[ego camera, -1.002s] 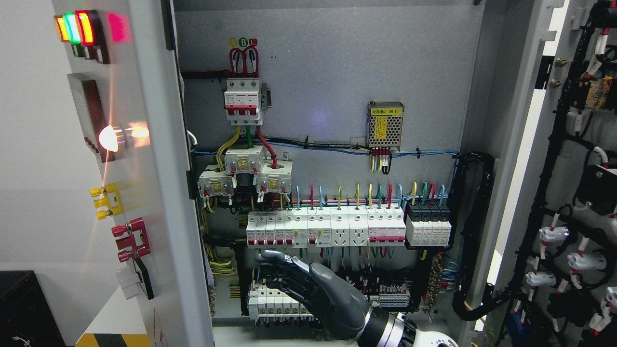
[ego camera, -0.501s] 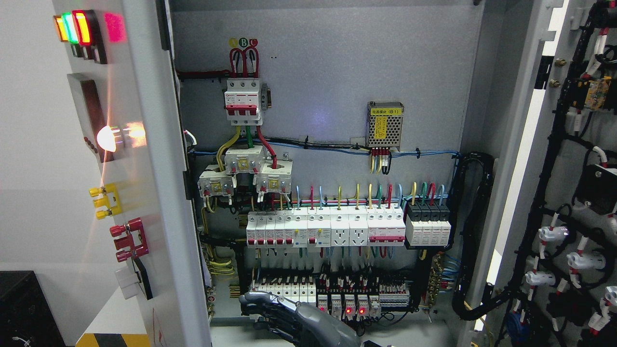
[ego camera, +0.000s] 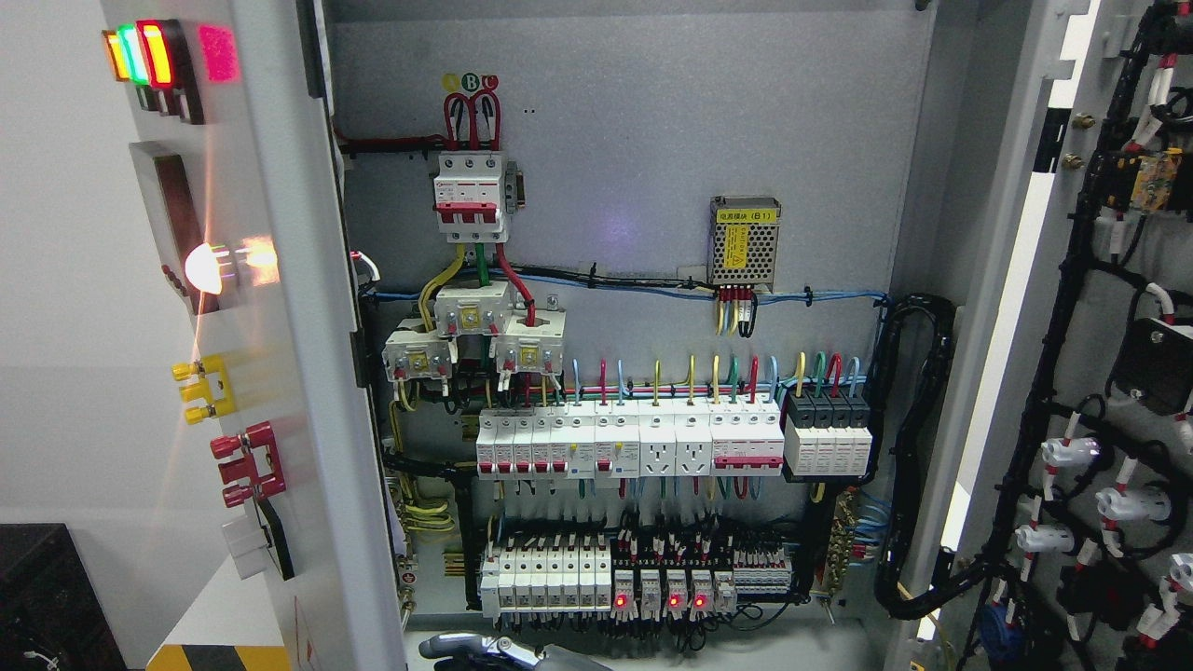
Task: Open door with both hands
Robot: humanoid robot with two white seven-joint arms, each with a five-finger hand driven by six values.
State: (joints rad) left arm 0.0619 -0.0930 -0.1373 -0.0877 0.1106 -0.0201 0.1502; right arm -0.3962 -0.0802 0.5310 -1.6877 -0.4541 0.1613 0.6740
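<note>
The electrical cabinet stands with both doors swung out. Its left door (ego camera: 280,373) fills the picture's left and carries lit indicator lamps (ego camera: 140,54) and yellow and red switches (ego camera: 238,461). The right door (ego camera: 1118,280) hangs open at the right, showing its inner wiring. Only the top of my grey right hand (ego camera: 485,650) shows at the bottom edge, below the lowest breaker row (ego camera: 550,578) and touching neither door. The left hand is out of view.
Inside the grey back panel (ego camera: 634,121) are a main breaker (ego camera: 471,196), a small power supply (ego camera: 744,240), a row of white breakers and sockets (ego camera: 634,445) and a thick black cable loom (ego camera: 918,447). A black box (ego camera: 37,596) sits at the lower left.
My right hand has dropped from in front of the lower breaker rows to the bottom edge, uncovering them. The left door's edge has shifted slightly further left.
</note>
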